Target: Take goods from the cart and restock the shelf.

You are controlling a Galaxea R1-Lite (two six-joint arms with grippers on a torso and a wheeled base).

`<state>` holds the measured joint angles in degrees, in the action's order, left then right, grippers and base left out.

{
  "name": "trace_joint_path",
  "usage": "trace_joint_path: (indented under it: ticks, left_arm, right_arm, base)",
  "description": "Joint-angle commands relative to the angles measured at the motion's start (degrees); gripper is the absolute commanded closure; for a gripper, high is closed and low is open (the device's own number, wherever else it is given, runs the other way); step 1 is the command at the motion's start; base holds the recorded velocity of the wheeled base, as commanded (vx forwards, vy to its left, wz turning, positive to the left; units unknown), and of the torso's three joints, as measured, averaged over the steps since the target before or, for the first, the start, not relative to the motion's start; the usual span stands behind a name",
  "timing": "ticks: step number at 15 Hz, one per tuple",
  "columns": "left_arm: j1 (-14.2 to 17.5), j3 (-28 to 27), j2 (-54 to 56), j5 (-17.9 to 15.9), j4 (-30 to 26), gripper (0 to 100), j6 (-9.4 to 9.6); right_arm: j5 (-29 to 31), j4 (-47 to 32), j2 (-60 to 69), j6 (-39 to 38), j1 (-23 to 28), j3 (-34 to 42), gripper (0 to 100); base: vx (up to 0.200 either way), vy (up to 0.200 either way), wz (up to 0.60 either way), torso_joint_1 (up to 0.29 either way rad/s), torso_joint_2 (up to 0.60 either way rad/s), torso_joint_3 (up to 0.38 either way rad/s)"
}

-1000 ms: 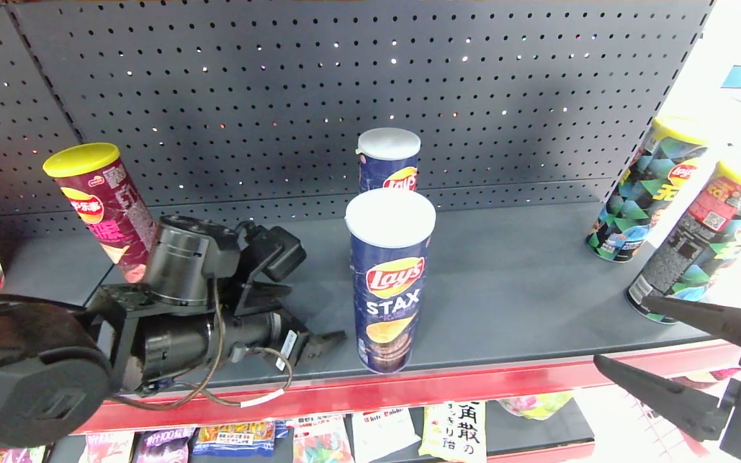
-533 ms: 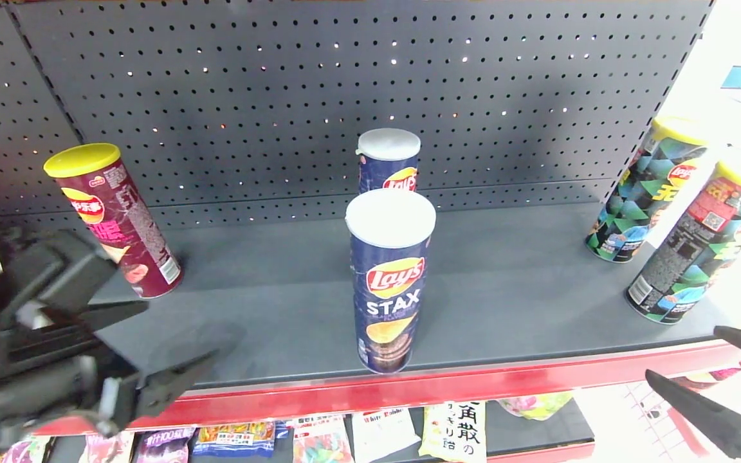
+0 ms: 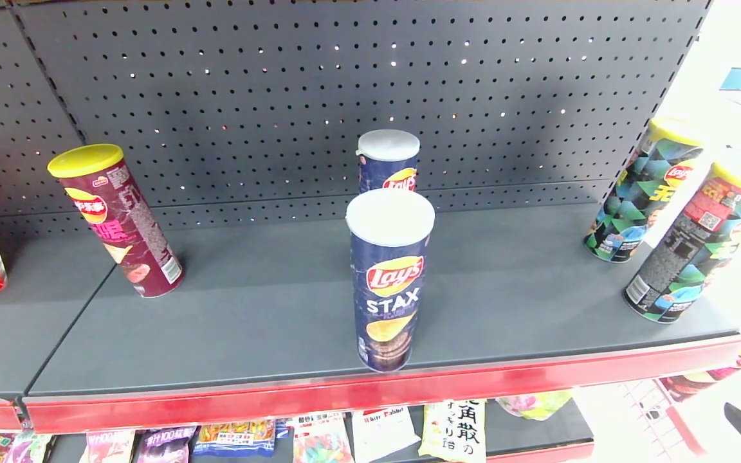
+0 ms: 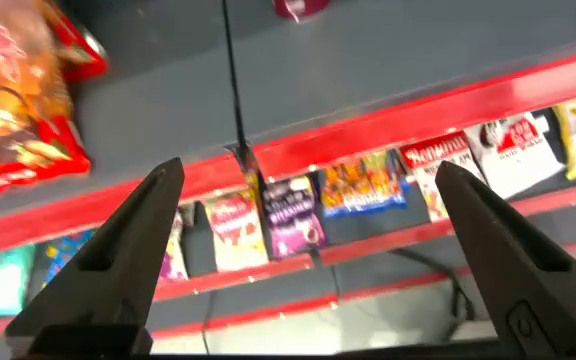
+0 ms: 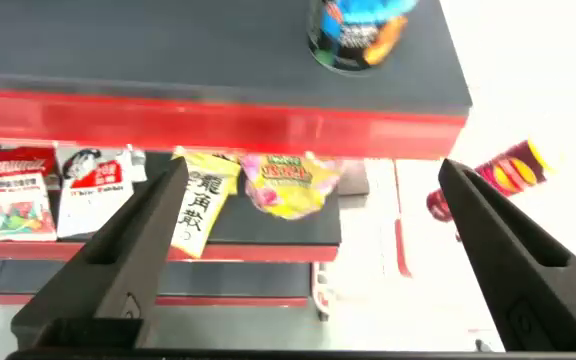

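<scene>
left wrist view: the left gripper (image 4: pixel 310 168) is spread wide with nothing between its fingers, facing the shelf (image 4: pixel 368 125) along its red lip, with snack packets (image 4: pixel 293 215) on the tier below. right wrist view: the right gripper (image 5: pixel 313 167) is likewise released and empty, at the shelf's end; a maroon tube (image 5: pixel 493 178) lies beyond, off the shelf. head view: a blue chip tube (image 3: pixel 388 283) stands upright at the shelf's front edge, a second blue tube (image 3: pixel 388 161) at its 12 o'clock, a yellow-lidded tube (image 3: pixel 116 222) toward 9 o'clock, two patterned tubes (image 3: pixel 640 190) toward 3 o'clock.
</scene>
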<state>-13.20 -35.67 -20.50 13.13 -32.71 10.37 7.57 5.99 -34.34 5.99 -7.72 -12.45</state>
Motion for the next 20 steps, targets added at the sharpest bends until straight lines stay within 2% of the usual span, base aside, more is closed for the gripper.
trace_joint_path:
  ticks: [1,3,5,10,12,13,20]
  left_arm:
    - [0.37,0.43,4.51,0.05,0.01,0,0.88]
    - [0.46,1.74,6.53,0.05,0.01,0,2.90]
    - [0.28,3.06,9.96,0.05,-0.16,0,5.97]
    - [0.46,4.73,12.24,1.28,-0.08,0,6.15]
    - [0.46,4.73,12.51,1.37,-0.08,0,6.33]
    - [0.37,4.73,12.77,1.37,0.01,0,7.20]
    - [0.37,5.08,12.77,1.37,0.19,0,7.56]
  right_arm:
    - [0.08,-0.54,3.75,-0.01,0.69,0.41,0]
    - [0.16,-0.54,3.84,-0.01,0.77,0.41,0]
    - [0.16,-0.54,3.84,0.08,0.77,0.58,0]
    - [0.25,-0.62,4.28,0.25,0.77,0.85,0]
    - [0.25,-0.62,4.46,0.25,0.69,1.02,0]
    - [0.25,-0.62,4.72,0.61,0.69,1.37,0]
    - [0.25,-1.33,6.30,1.84,0.69,1.72,0]
  base:
    - [0.000,0.000,0.00,0.000,0.00,0.000]
    - [0.000,0.000,0.00,0.000,0.00,0.000]
    - [-0.100,0.000,0.00,0.001,0.00,0.001]
    - [-0.200,0.000,0.00,0.006,0.00,0.001]
    - [0.000,0.000,0.00,0.000,0.00,0.000]
    - [0.000,0.000,0.00,0.000,0.00,0.000]
    - [0.000,-0.200,0.00,0.007,0.00,0.002]
